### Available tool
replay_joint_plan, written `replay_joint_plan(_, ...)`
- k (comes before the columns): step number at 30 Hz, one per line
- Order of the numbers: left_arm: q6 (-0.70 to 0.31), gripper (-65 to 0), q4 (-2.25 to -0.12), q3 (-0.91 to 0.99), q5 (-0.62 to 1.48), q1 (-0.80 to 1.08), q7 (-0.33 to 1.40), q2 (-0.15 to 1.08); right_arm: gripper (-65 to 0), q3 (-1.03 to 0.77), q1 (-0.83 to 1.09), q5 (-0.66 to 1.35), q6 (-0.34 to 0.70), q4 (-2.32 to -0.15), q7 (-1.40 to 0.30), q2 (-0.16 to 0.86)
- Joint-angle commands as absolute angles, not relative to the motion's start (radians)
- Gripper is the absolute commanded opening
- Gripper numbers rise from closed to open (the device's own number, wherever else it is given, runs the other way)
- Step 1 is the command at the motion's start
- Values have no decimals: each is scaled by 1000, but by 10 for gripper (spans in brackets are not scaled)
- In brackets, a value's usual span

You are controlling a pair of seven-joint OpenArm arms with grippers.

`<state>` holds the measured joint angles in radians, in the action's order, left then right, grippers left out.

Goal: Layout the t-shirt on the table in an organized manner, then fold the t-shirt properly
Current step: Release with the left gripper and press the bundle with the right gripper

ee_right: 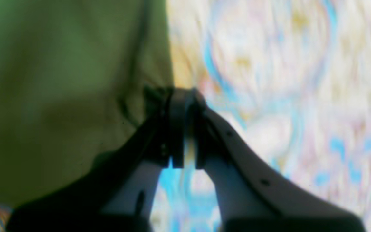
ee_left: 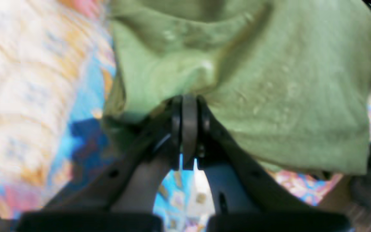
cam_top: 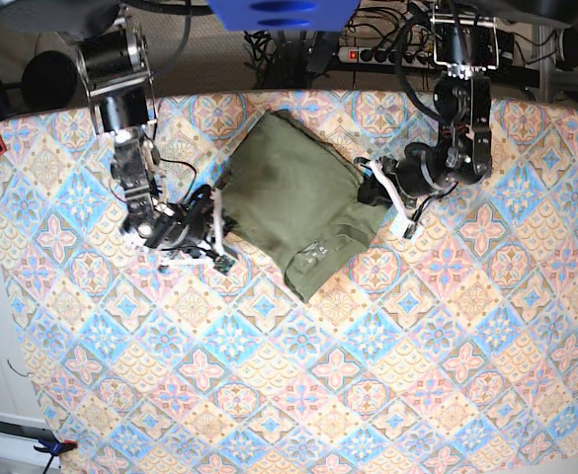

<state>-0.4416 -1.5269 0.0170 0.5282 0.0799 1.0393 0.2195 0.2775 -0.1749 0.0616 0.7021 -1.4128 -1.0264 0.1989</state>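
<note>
Left gripper (ee_left: 189, 100) had its fingers (ee_left: 189, 129) pinched tight on a bunched edge of the t-shirt (ee_left: 269, 96), olive cloth puckering right out of the tips and spreading away up and to the right. Over on the right gripper (ee_right: 184, 96), the fingers (ee_right: 176, 129) were pressed nearly together at the shirt's border, green fabric running off to the left of them; a fold seemed caught at the tips, though the blur made that a judgement call.

From the base view, the two grippers flanked the garment, one at each side edge, and that looked deliberate: hold opposite sides and you can pull the cloth taut and flat. The shirt sat as a compact, partly folded block toward the far middle of the table (cam_top: 298, 395), patterned cloth bare all around it. Grips at the edges, bulk lying between them, still wrinkled.
</note>
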Motion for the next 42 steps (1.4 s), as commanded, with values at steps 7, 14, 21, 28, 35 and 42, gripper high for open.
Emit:
replay_joint_plan(7, -433, -650, -1434, -61, 499, -77, 1024, 217, -608, 151, -61, 36, 698, -1603, -1107, 205)
replay_joint_plan(14, -433, -650, -1290, -119, 499, -225, 1018, 168, -608, 44, 42, 38, 698, -1828, -1121, 205)
replay_joint_plan(21, -433, -650, -1191, -116, 501, -328, 970, 107, -608, 30, 163, 84, 698, -1965, -1116, 199)
replay_joint_plan(28, -433, -650, -1196, 35, 510, -332, 969, 104, -608, 24, 165, 312, 698, -1968, -1115, 88)
replay_joint_plan(35, -433, -650, -1196, 246, 613, -274, 977, 153, -608, 65, 140, 315, 698, -1962, -1119, -48)
replay_joint_plan(42, -433, -650, -1196, 334, 792, -196, 1027, 219, -608, 125, 73, 315, 698, -1876, -1116, -120)
